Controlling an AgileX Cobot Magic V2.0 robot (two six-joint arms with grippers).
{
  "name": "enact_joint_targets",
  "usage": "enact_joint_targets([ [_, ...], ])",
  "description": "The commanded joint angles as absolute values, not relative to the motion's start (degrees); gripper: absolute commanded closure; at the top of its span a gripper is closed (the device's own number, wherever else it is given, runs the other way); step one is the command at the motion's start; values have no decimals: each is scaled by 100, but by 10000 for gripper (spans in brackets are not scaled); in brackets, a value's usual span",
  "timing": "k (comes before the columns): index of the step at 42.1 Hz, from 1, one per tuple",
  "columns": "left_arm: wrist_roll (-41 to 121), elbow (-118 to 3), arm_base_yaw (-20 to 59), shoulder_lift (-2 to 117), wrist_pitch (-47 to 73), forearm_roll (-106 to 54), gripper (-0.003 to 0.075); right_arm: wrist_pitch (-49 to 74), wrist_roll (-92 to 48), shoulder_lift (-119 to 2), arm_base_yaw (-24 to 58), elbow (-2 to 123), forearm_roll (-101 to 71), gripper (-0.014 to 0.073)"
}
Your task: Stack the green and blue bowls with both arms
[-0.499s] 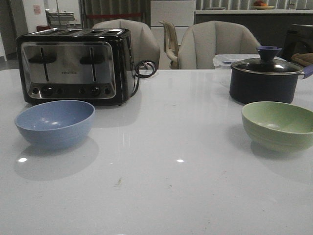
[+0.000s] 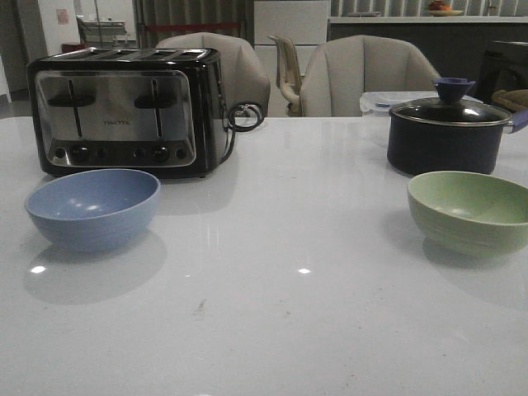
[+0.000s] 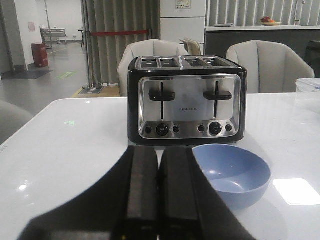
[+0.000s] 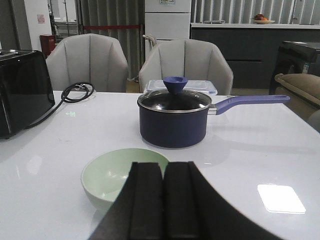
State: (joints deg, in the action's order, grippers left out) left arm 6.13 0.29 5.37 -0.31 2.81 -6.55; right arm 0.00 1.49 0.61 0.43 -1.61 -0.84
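Note:
The dusty blue bowl (image 2: 93, 206) sits on the white table at the left, in front of the toaster. It also shows in the left wrist view (image 3: 235, 172). The pale green bowl (image 2: 470, 209) sits at the right, in front of the navy pot, and shows in the right wrist view (image 4: 112, 172). Both bowls are upright and empty. My left gripper (image 3: 159, 162) is shut and empty, short of the blue bowl. My right gripper (image 4: 164, 172) is shut and empty, just short of the green bowl. Neither arm shows in the front view.
A black and chrome toaster (image 2: 124, 109) stands at the back left, its cord (image 2: 245, 115) coiled beside it. A dark navy lidded pot (image 2: 445, 132) with a long handle stands at the back right, a clear lidded box (image 4: 200, 86) behind it. Chairs stand beyond the table (image 2: 289, 247).

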Motion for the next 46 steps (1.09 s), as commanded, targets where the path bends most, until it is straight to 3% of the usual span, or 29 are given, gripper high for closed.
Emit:
enact_joint_targets([
  [1, 555, 70, 537, -126, -225, -700, 622, -463, 136, 167, 10, -135, -45, 557],
  [10, 565, 58, 537, -126, -266, -700, 622, -654, 136, 167, 10, -135, -45, 557],
  [19, 564, -221, 537, -126, -1332, -746, 622, -297, 136, 167, 10, 398, -81, 557],
  [31, 564, -2221, 537, 325, 54, -733, 622, 593, 119, -283, 10, 2105, -81, 557],
  [46, 566, -4113, 537, 1844, 1422, -733, 622, 2339, 119, -2066, 10, 4104, -81, 557],
])
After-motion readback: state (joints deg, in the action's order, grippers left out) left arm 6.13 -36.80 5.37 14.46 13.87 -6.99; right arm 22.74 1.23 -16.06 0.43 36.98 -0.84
